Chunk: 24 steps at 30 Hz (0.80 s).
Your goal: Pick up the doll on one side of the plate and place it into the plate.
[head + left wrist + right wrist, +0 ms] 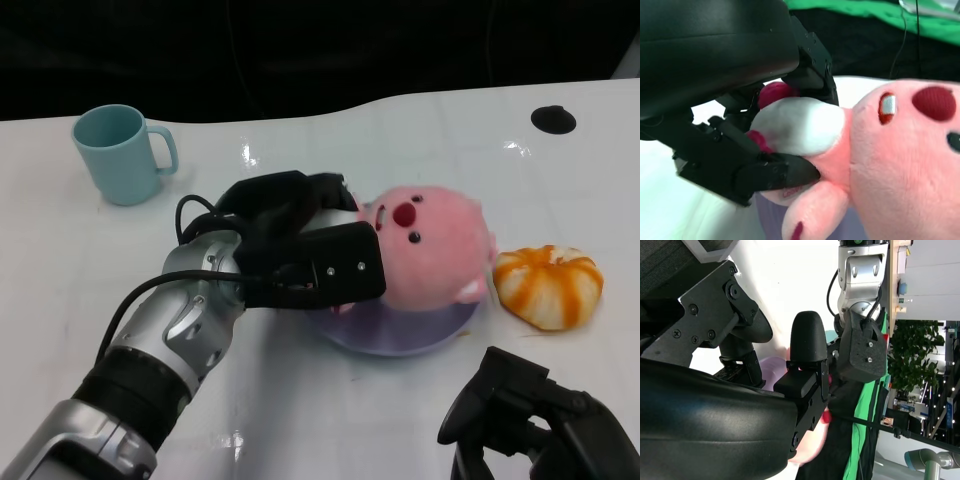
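Observation:
A pink plush doll [430,245] with a red nose lies on the lavender plate [400,338] at the table's middle. My left hand [300,245] reaches in from the left and grips the doll's near end, with fingers over and under it. In the left wrist view the fingers [770,172] close on the doll's [910,165] white and pink part, above the plate [765,215]. My right hand [530,420] sits low at the front right, apart from the plate, holding nothing. The right wrist view shows that hand [740,405] and a sliver of the doll [810,452].
An orange and white striped plush [548,285] lies just right of the plate. A teal mug [120,155] stands at the back left. A black round disc [553,119] sits in the tabletop at the back right. The table's far edge borders a dark background.

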Each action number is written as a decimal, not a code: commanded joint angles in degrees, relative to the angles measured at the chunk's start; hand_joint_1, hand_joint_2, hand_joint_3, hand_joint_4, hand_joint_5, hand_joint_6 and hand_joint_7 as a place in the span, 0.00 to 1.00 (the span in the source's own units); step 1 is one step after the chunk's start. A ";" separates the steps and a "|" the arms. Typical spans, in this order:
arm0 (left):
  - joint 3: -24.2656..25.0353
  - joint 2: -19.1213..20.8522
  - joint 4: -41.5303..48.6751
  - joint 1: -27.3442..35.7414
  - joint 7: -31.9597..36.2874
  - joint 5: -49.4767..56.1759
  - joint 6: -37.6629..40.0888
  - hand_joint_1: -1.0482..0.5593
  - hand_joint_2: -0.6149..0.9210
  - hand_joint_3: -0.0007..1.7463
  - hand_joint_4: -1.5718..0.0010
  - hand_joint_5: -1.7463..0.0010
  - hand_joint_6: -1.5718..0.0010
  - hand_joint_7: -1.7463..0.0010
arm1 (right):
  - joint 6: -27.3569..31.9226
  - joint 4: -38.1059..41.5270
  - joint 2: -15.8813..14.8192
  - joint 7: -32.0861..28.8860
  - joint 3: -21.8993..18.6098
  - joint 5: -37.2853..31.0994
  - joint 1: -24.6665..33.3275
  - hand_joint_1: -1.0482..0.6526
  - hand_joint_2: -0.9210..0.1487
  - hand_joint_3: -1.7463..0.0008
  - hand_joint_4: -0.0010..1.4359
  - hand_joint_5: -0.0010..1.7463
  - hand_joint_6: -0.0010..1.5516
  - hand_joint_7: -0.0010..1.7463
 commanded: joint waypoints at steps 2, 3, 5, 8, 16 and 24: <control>-2.04 2.24 -2.96 -0.77 -4.34 1.77 1.07 0.26 1.00 0.15 0.82 0.78 0.76 1.00 | 0.48 -0.72 -0.18 -0.33 -0.27 0.07 0.19 0.63 0.48 0.20 0.46 1.00 0.40 0.84; -2.60 2.76 -3.69 -0.68 -5.22 2.40 1.05 0.22 1.00 0.16 0.88 0.82 0.82 1.00 | 0.35 -0.64 -0.28 -0.28 -0.35 0.00 0.13 0.63 0.48 0.20 0.46 1.00 0.40 0.84; -3.54 3.82 -4.98 -0.59 -7.01 3.34 1.00 0.17 1.00 0.19 0.96 0.88 0.90 1.00 | -0.07 -0.43 -0.43 -0.15 -0.50 -0.04 0.04 0.63 0.48 0.20 0.46 1.00 0.40 0.84; -4.45 5.23 -7.00 -0.05 -7.94 4.81 0.89 0.07 1.00 0.26 1.00 0.99 0.99 1.00 | -0.20 -0.26 -0.48 -0.01 -0.79 0.22 0.02 0.63 0.49 0.19 0.46 1.00 0.40 0.84; -3.83 8.91 -14.27 2.13 -11.01 4.29 0.23 0.00 1.00 0.32 1.00 1.00 1.00 1.00 | -0.16 -0.25 -0.56 0.24 -1.16 0.62 -0.07 0.63 0.49 0.19 0.46 1.00 0.40 0.84; -1.04 12.42 -22.01 5.66 -13.10 2.24 -1.21 0.01 1.00 0.32 0.99 1.00 0.99 1.00 | -0.09 -0.20 -0.64 0.30 -1.21 0.44 -0.23 0.63 0.48 0.20 0.46 1.00 0.40 0.84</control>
